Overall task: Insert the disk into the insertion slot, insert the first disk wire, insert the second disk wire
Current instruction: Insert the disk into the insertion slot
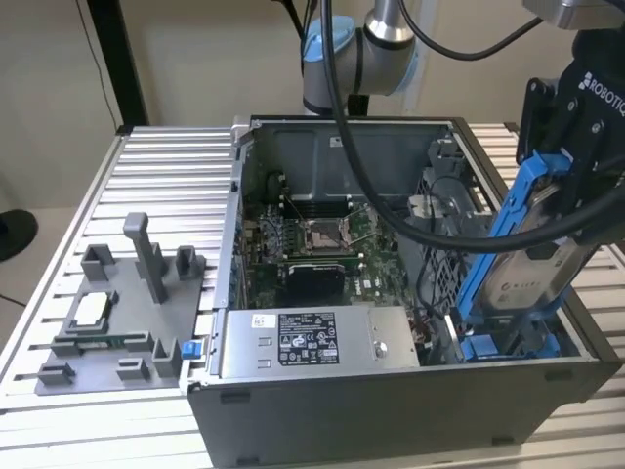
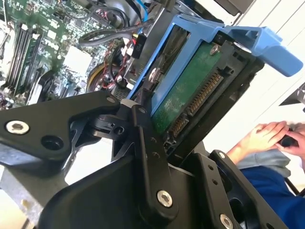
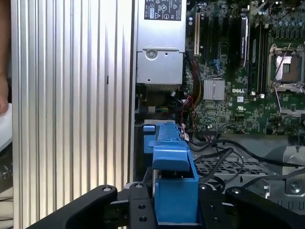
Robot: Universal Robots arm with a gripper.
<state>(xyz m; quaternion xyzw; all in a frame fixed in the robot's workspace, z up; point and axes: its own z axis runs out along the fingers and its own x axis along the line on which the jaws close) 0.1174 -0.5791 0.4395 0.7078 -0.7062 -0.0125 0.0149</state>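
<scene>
**Operator:** What does the exterior view give me?

**Spotter:** Your hand (image 1: 574,181) is clamped on the upper end of the disk (image 1: 527,269), jaws spread only as wide as its blue carrier. The disk stands steeply tilted, with its lower end down at the blue rails of the insertion slot (image 1: 508,344). That slot is in the corner of the computer case (image 1: 391,410) nearest the worktop's (image 1: 156,156) near edge, on the exterior view's right. I'd judge you hold it slanted so the leading end finds the rails first. It isn't seated; most of it rises above the case.

**Operator:** And the second wrist view?

**Spotter:** Your fingers (image 2: 143,143) pinch the disk across its flat faces, with the connector strip along an edge leading away from them. The green circuit-board face is turned to this camera. Gripping the upper end, I think, leaves the far end free to enter. A person's hand (image 2: 262,138) rests beyond the case, well apart from yours.

**Operator:** The first wrist view?

**Spotter:** The carrier sits squarely between your two fingers, and the disk runs straight away from the hand toward the slot. The slot lies just beside the power-supply box (image 3: 159,47), against the case wall that borders the bare ribbed worktop. The motherboard (image 3: 238,95) and the loose cables (image 3: 224,152) lie on the other side, clear of the disk as far as I can tell.
</scene>
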